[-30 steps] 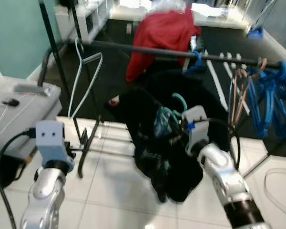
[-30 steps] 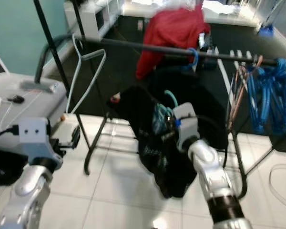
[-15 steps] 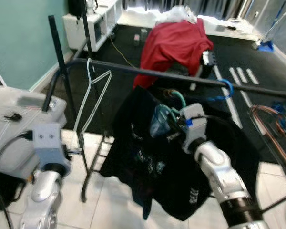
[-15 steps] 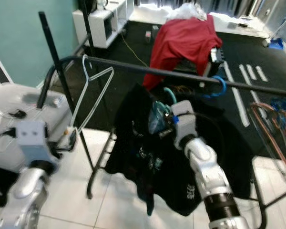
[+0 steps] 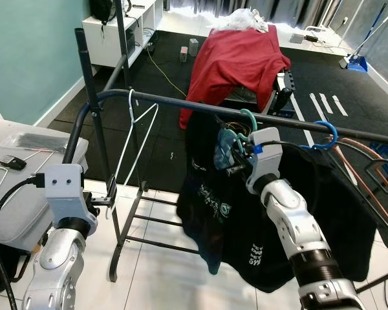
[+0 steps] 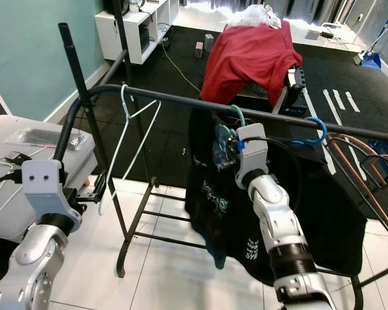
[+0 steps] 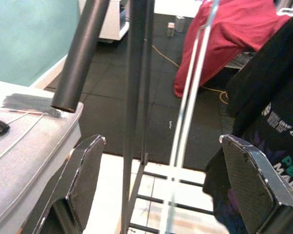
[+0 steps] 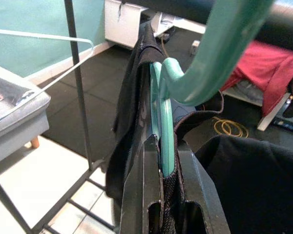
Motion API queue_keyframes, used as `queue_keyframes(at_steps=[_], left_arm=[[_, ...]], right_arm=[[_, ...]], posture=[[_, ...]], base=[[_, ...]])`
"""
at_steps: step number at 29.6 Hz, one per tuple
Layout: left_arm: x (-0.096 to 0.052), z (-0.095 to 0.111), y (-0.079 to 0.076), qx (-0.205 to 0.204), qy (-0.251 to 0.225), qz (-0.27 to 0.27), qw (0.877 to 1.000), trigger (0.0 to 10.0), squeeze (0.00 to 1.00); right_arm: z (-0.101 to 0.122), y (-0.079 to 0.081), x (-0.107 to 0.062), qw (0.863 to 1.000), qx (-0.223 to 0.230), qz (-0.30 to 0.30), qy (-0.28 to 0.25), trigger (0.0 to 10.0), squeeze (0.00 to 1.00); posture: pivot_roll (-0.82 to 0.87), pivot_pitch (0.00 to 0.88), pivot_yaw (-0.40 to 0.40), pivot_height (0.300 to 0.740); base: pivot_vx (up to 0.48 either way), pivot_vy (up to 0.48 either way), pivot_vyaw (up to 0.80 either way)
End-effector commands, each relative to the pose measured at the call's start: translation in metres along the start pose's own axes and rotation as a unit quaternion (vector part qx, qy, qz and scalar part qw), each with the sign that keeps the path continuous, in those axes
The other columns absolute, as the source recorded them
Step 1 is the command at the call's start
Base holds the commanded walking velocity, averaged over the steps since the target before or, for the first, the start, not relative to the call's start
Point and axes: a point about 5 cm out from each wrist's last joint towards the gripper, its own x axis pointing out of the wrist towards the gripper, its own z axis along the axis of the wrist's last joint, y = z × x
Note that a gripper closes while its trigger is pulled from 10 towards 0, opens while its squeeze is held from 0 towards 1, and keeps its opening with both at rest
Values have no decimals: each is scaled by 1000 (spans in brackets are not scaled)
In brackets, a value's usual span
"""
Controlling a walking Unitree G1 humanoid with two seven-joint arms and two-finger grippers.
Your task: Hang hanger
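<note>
Right end effector (image 8: 161, 161) grips teal hanger (image 8: 205, 73) at black rail (image 5: 246, 110) over tile.

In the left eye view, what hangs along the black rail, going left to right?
white wire hanger → black T-shirt on the teal hanger, held up at the rail by the right gripper → blue hanger hook → copper-coloured hangers

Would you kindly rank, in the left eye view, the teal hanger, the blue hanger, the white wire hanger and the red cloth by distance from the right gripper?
1. Teal hanger: clamped in the right gripper, with the black shirt on it.
2. Blue hanger: on the rail, to the robot's right.
3. White wire hanger: on the rail, to the robot's left.
4. Red cloth: draped well behind the rack.
</note>
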Motion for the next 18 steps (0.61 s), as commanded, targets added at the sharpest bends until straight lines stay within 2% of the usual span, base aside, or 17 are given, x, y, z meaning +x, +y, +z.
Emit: queue_keyframes(at_steps=[1, 8, 18], left_arm=[[0, -4, -1, -6, 10, -5, 1000, 10000, 0], [-1, -4, -1, -7, 9, -6, 1000, 10000, 0], [-1, -3, -1, -4, 10, -9, 1000, 10000, 0]], right_arm=[[4, -8, 3, 1000, -3, -27, -4, 10000, 0], [13, -22, 23, 997, 6, -70, 10, 10000, 0], [9, -33, 31, 994, 15, -99, 38, 10000, 0]], posture=[[-26, 72, -90, 740], [-18, 76, -92, 740], [-7, 81, -88, 740]], base=[[0, 0, 0], [0, 0, 0], [0, 0, 0]])
